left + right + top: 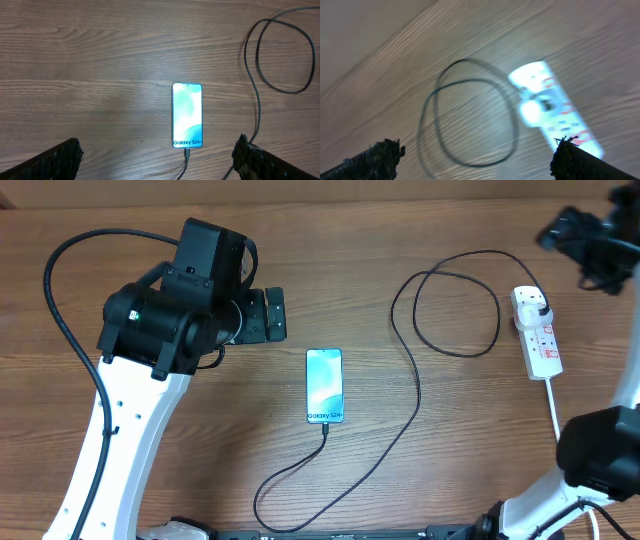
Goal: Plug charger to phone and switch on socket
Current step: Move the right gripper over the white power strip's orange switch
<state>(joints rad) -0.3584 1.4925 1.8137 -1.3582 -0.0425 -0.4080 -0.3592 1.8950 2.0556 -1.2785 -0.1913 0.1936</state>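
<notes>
The phone (324, 385) lies flat mid-table with its light-blue screen lit, "Galaxy" text at the near end. The charger's black cable (415, 395) has its connector tip at the phone's near end (186, 152). From there it curls toward the front edge, then loops up to the white socket (538, 332) at the right, where a plug sits. My left gripper (159, 149) hovers open left of and above the phone (187, 115), holding nothing. My right gripper (477, 150) hangs open and empty over the cable loop (465, 125) and the blurred socket (555, 112).
The socket's thick white cord (553, 410) runs toward the front right, past the right arm's white base (560, 500). The left arm's white link (120, 440) and its black hose (60, 310) fill the left side. Bare wood surrounds the phone.
</notes>
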